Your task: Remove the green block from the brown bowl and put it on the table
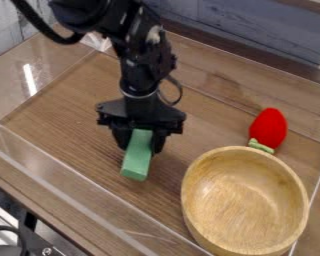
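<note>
Wood-grain table [69, 110] stretches under me, hemmed by low clear acrylic walls [69, 190]. My claw [141, 134] points straight down over its middle, jaws clamped on the upper end of the green block [139, 157]. That block hangs tilted, its lower end at or just above the tabletop; I cannot tell whether it touches. It sits left of the brown bowl [246, 205], outside the rim. Beyond the bowl's far edge lies a red strawberry toy [267, 127].
</note>
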{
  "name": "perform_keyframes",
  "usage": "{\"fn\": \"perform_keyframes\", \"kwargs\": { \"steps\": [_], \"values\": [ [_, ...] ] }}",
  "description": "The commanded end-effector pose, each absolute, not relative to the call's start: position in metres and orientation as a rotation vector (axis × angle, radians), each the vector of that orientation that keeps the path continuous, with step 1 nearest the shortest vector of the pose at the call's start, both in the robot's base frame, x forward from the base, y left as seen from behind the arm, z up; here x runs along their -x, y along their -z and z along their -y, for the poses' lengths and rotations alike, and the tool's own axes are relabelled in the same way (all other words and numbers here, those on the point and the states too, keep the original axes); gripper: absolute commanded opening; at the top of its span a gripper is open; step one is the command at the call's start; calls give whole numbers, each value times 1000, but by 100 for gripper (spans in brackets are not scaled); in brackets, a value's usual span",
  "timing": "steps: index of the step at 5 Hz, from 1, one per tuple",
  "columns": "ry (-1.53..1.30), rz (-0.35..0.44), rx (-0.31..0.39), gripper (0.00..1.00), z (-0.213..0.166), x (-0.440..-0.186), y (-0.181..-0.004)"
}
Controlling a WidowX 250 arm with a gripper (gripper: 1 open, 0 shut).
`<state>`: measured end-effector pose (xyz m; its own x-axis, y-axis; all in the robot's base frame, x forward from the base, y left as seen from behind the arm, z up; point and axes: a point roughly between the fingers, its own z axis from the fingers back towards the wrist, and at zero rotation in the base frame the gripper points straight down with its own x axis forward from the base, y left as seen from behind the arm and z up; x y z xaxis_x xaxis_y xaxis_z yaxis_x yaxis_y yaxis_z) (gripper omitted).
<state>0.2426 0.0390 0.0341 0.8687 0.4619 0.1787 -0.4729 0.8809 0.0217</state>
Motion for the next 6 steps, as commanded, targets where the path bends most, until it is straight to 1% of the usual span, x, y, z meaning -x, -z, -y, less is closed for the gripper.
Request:
{"fn": "perform_keyframes", "kwargs": {
  "steps": [1,2,4,6],
  "values": [
    [-510,203,-63,0,-54,-253,-28],
    [-562,192,-53,0,-62,-251,-27],
    [-620,179,-42,0,-92,-250,-32],
    [-598,183,-15,0,-101,-252,-44]
  ]
}}
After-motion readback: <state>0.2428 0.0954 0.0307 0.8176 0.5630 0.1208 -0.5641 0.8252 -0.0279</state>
